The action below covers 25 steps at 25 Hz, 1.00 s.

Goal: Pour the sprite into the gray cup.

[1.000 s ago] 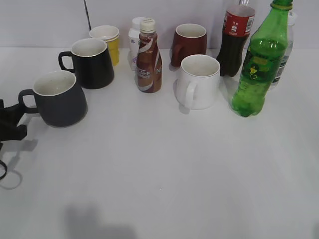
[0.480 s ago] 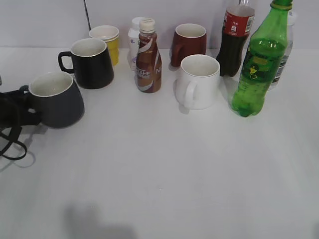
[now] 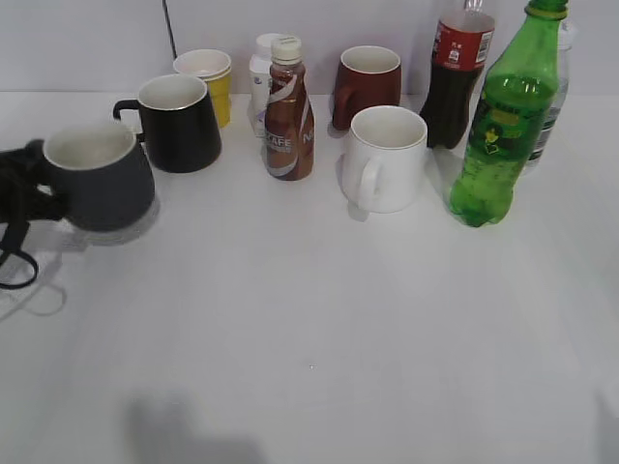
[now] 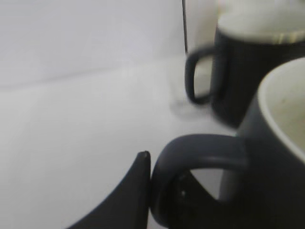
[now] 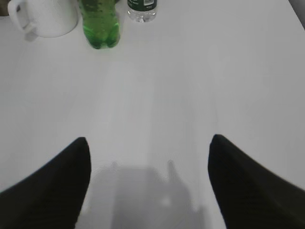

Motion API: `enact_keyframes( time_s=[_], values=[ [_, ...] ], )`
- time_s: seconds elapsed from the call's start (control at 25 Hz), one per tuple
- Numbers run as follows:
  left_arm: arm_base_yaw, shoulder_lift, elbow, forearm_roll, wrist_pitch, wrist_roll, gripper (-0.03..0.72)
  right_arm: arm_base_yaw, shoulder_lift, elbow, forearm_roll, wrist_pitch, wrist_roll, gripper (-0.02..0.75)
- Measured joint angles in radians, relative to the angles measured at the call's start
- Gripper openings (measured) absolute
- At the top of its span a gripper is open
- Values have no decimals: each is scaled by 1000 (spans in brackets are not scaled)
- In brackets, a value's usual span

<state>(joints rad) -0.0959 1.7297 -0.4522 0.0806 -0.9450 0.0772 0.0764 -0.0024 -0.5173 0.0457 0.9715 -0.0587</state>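
— Where's the gray cup (image 3: 97, 179)?
— Far left, its handle (image 4: 190, 157) gripped by the left gripper (image 3: 24, 198), probably to bring it nearer.
— The sprite (image 3: 503, 121)?
— Standing far right, untouched; the right gripper (image 5: 148, 183) hangs spread wide, well short.

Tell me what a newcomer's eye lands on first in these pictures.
First, the green sprite standing tall at the right, beside the white mug. Next, at the far left, the gray cup with the left end effector at its handle. The right end effector hangs open over bare table.
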Motion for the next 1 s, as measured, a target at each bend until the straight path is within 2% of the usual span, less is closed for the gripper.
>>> enact_keyframes(
  time_s=[0.16, 0.44, 0.68, 0.84, 1.0],
  values=[
    [0, -91, 0, 2, 30, 0, 58, 0, 96, -11, 36, -319, -26, 574],
    [-1, -172, 0, 20, 104, 0, 58, 0, 451, -12, 38, -870, -72, 546],
    [-1, -205, 1, 53, 158, 0, 58, 0, 793, 6, 45, -1171, -70, 525],
    [-1, -226, 1, 63, 218, 0, 58, 0, 996, 67, 43, -1334, -2, 524],
    [-1, -235, 1, 66, 227, 0, 58, 0, 1144, 127, -34, -1442, 104, 524]
  ],
)
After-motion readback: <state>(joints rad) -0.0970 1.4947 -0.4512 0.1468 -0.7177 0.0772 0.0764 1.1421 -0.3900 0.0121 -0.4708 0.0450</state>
